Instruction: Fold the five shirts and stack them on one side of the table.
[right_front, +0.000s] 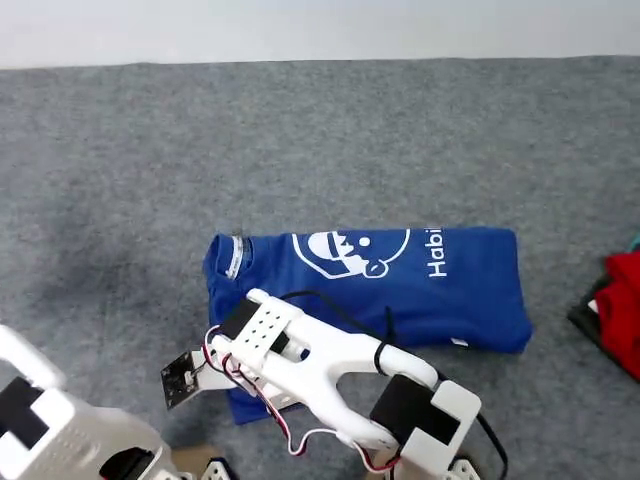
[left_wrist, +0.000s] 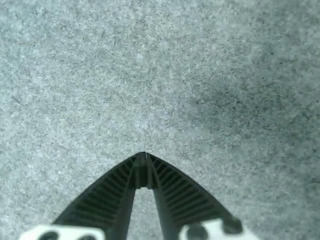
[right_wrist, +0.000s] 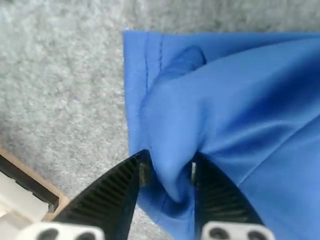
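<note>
A blue shirt (right_front: 440, 290) with a white print lies partly folded in the middle of the grey table, collar toward the left. My right arm stretches from the near edge over the shirt's near left corner. In the right wrist view, the right gripper (right_wrist: 167, 167) is part open around a raised fold of the blue shirt (right_wrist: 240, 100), close to its stitched hem. My left gripper (left_wrist: 145, 156) is shut with nothing in it, above bare grey cloth. The left arm's white body (right_front: 40, 420) sits at the near left corner.
A red shirt (right_front: 625, 300) lies at the right edge of the table on something dark. A wooden board edge (right_wrist: 30, 185) shows close to the right gripper at the near side. Grey cloth (right_front: 300, 140) covers the far and left parts of the table.
</note>
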